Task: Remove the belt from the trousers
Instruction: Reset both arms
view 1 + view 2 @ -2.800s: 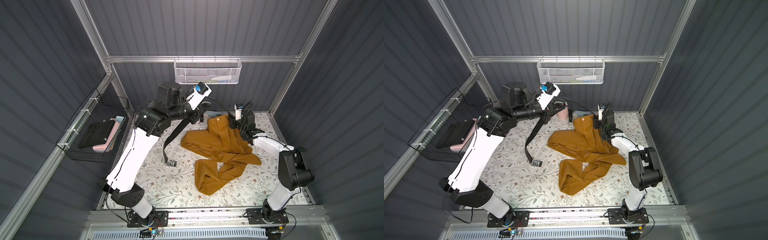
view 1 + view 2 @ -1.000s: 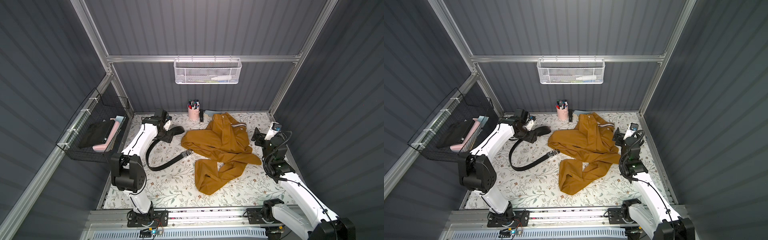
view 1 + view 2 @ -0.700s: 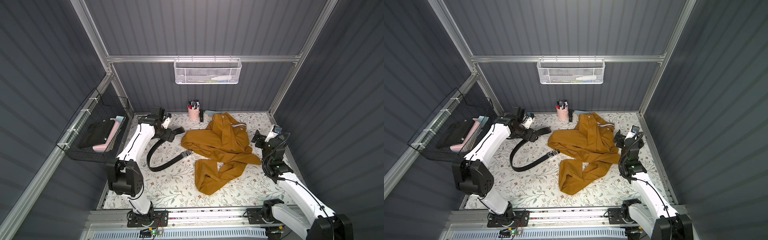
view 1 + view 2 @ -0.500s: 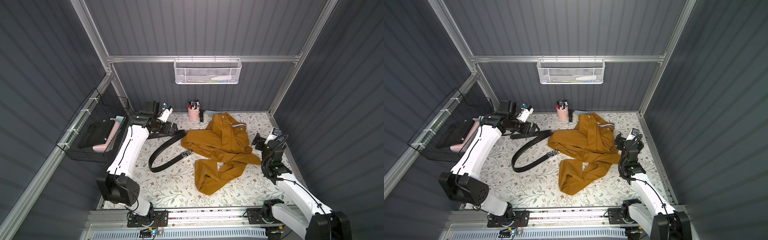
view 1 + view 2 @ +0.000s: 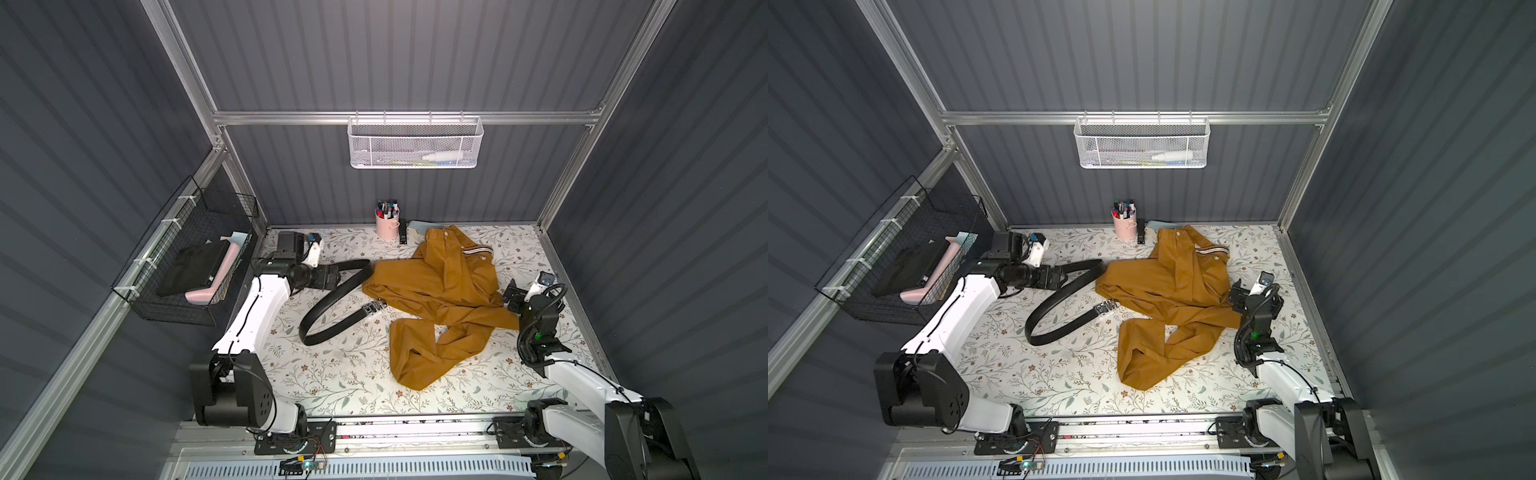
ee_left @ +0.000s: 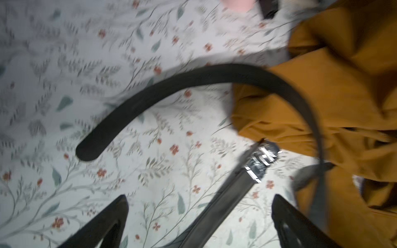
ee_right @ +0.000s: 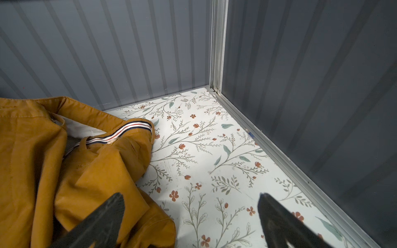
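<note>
no readable text, labels, brands or numbers on anything in any view

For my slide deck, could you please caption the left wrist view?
Open left gripper above the mat; the belt curls past the trousers, buckle lying at their edge.

I count one belt [image 5: 338, 286] with one silver buckle [image 5: 372, 306], and one pair of trousers [image 5: 440, 286]. I have two grippers: my left gripper [image 5: 334, 277] and my right gripper [image 5: 510, 296]. There are two baskets: one white mesh basket [image 5: 415, 143] holding one white bottle [image 5: 442, 156], and one black wire basket [image 5: 174, 309] holding one black thing [image 5: 187, 270] and one pink thing [image 5: 224, 270]. There is one pink cup [image 5: 387, 226] with several pens [image 5: 387, 205], too small to count exactly, and one small black object [image 5: 402, 232] beside it.
</note>
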Controlling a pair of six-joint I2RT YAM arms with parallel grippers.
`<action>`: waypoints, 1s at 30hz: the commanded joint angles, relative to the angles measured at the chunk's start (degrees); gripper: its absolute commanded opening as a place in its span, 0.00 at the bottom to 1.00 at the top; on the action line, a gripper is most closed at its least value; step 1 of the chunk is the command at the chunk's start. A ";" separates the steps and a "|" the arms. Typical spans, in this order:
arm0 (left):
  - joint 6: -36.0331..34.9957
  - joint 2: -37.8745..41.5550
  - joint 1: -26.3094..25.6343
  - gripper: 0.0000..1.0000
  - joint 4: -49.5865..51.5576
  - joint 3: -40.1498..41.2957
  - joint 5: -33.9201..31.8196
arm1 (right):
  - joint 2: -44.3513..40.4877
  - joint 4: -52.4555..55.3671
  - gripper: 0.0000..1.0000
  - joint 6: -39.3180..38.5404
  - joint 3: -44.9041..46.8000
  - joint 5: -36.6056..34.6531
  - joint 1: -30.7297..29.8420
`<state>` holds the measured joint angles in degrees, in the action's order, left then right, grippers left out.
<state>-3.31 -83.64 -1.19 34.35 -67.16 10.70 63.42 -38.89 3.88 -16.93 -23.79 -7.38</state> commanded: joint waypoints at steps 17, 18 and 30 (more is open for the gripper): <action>-0.43 -5.21 6.95 1.00 -38.30 25.48 0.41 | 24.74 -38.13 0.99 -2.73 5.24 4.61 2.10; 0.53 -5.50 6.99 1.00 -40.15 26.58 0.66 | 24.72 -34.91 0.99 -2.28 3.70 4.85 2.23; 4.21 -13.03 6.99 1.00 -64.92 37.10 1.04 | 22.41 -27.73 0.99 0.17 2.25 6.82 3.39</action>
<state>-0.64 -93.58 5.41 -22.00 -33.56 12.82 86.21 -66.17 3.46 -14.28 -17.58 -4.21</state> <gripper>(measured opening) 0.992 0.987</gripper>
